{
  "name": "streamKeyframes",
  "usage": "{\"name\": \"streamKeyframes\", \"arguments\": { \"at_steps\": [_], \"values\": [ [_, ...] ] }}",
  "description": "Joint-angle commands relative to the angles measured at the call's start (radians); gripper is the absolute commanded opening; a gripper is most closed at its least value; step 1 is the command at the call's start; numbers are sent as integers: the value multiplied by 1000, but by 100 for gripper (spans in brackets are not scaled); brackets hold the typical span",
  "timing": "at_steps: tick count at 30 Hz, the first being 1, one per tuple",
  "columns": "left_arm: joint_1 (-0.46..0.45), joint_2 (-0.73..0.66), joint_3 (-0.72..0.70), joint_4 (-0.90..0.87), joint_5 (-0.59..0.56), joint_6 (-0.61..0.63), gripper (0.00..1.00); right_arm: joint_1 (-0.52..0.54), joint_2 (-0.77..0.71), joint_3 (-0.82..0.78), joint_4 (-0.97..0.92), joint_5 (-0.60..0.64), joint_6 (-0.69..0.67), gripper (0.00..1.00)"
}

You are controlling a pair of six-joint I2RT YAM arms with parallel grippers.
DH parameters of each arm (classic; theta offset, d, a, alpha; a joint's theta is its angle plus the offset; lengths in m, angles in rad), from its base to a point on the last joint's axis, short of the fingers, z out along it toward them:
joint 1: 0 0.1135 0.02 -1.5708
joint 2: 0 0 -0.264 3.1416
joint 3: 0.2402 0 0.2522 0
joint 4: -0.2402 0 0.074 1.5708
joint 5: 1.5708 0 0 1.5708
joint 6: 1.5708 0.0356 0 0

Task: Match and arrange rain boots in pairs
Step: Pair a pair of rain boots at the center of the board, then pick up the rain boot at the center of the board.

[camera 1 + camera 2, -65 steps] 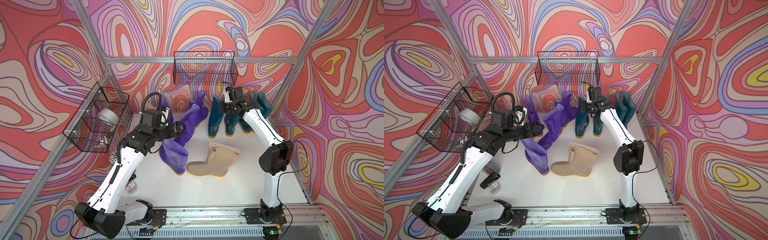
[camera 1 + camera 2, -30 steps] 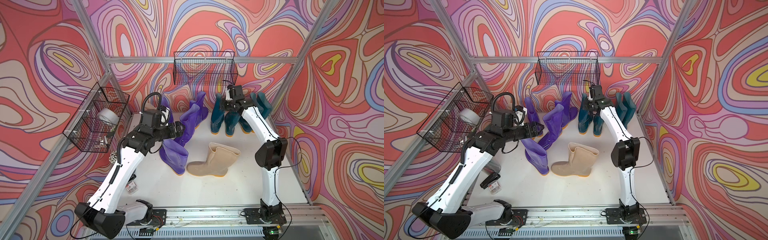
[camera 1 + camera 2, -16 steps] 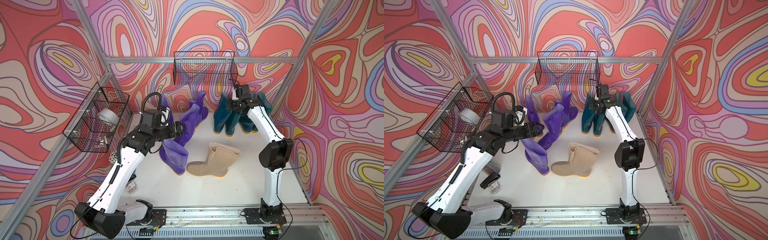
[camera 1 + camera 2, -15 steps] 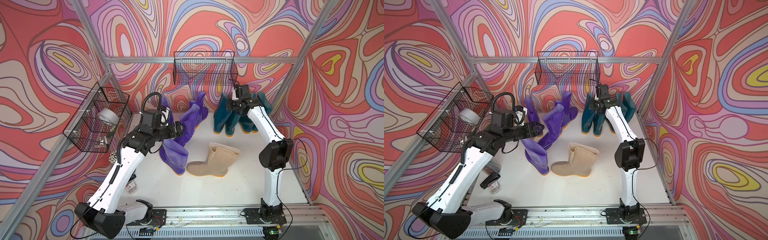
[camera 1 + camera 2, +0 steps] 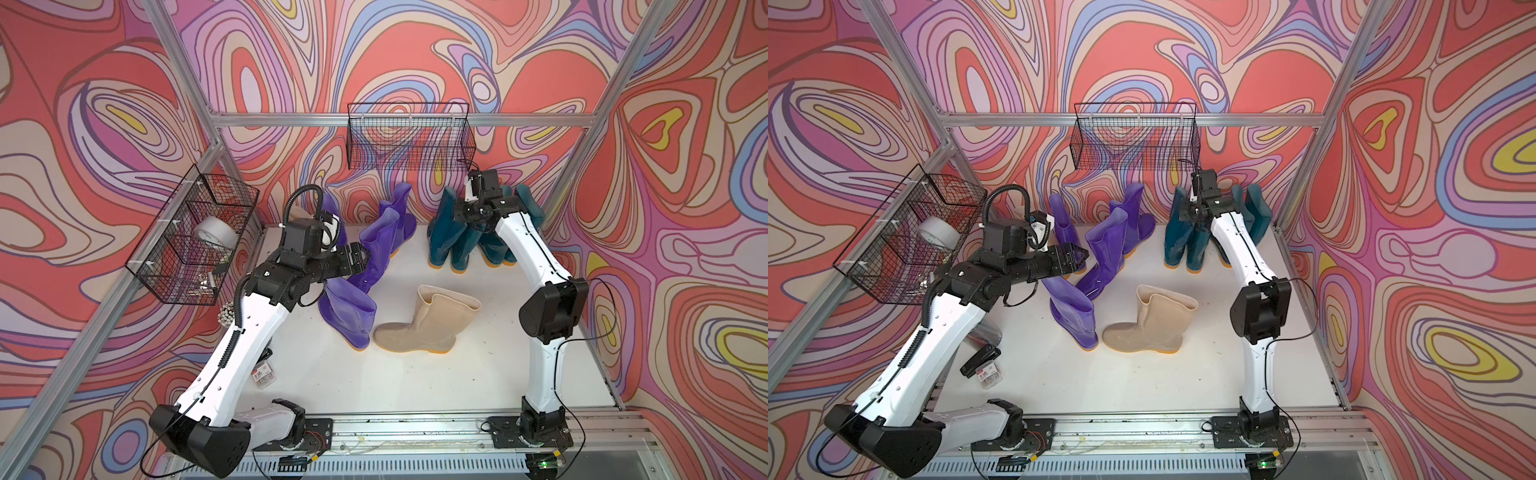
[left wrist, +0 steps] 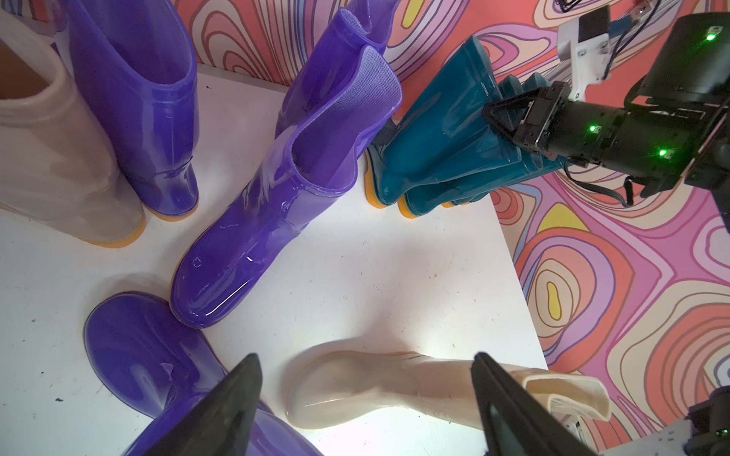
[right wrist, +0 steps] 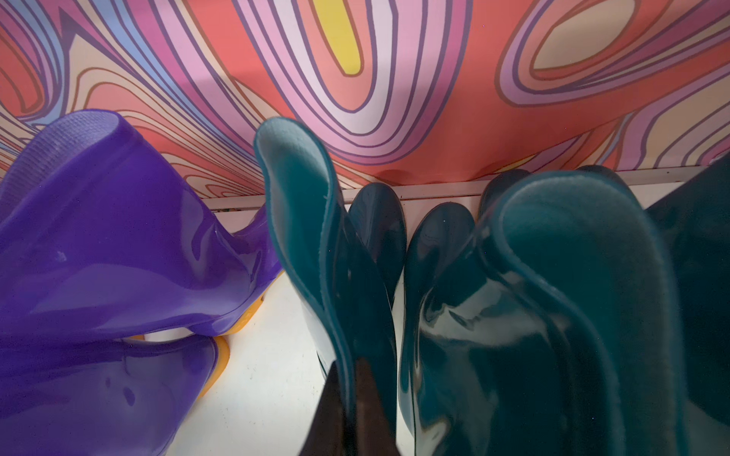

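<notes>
All the boots were glossy with orange-yellow soles. Four teal boots [image 5: 494, 245] stood bunched at the back right, shafts touching and toes toward the wall. The end teal boot [image 7: 316, 256], nearest the purple ones, had its cuff pinched in the right gripper [image 7: 355, 402]. Two purple boots [image 5: 401, 216] stood upright along the back wall. A third purple boot [image 5: 376, 249] leaned tilted in front of them, and a fourth purple boot [image 5: 349, 311] stood nearer the front. Near its heel a beige boot [image 5: 428, 324] stood upright in mid-floor. A second beige boot [image 6: 47, 158] stood at the back left, just beside a purple one.
</notes>
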Motion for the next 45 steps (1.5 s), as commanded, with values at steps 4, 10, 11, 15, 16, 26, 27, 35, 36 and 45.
{"name": "streamKeyframes", "arguments": {
  "at_steps": [4,10,11,15,16,26,27,35,36,45],
  "values": [
    [-8,-1,-12,13,11,-9,85,-10,-54,66,-25,43,-29,0],
    [-7,-7,-14,14,-3,-3,86,-9,-47,94,-45,-92,2,43],
    [-7,-7,-16,16,0,-4,86,-8,-56,81,-39,-97,6,47],
    [-8,-13,-17,12,1,0,86,-9,-127,6,31,-116,2,62],
    [-7,-16,-15,5,-5,6,86,-8,-144,5,41,-126,-1,63],
    [-7,-92,18,-52,-124,61,93,1,-527,-381,257,-370,-7,76],
    [-8,-106,16,-51,-132,64,93,8,-577,-444,273,-389,-16,78],
    [-7,-185,-14,-105,-200,-3,94,265,-748,-617,114,-238,-127,81],
    [-7,-203,-40,-101,-207,-15,94,300,-750,-614,71,-213,-145,81],
    [-8,-345,-184,-43,-132,-14,94,522,-780,-667,-169,75,-235,95]
  ]
}}
